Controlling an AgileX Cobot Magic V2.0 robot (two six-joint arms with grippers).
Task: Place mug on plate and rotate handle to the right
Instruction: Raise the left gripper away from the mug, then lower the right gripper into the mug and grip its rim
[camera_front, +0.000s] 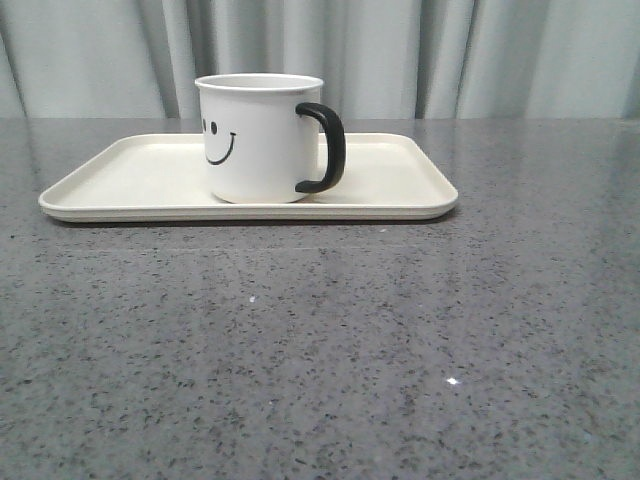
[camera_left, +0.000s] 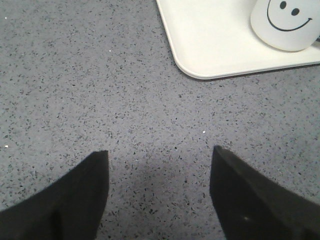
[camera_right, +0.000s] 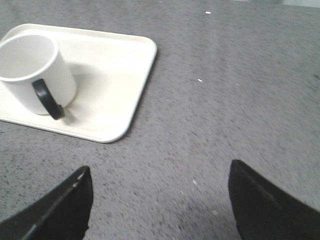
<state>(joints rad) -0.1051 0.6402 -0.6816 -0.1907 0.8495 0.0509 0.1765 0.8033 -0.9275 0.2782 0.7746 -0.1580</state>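
The white mug (camera_front: 258, 138) with a black smiley face stands upright on the cream plate (camera_front: 120, 180), near its middle. Its black handle (camera_front: 327, 146) points right in the front view. Neither arm shows in the front view. The left wrist view shows my left gripper (camera_left: 160, 155) open over bare table, apart from the plate (camera_left: 210, 40) and the mug (camera_left: 285, 25). My right gripper (camera_right: 160, 172) is open too, empty, above the table some way off the plate (camera_right: 120, 85); the mug (camera_right: 37, 70) and its handle (camera_right: 47, 99) face it.
The table (camera_front: 400, 340) is grey speckled stone. A pale curtain (camera_front: 450, 50) hangs behind its far edge.
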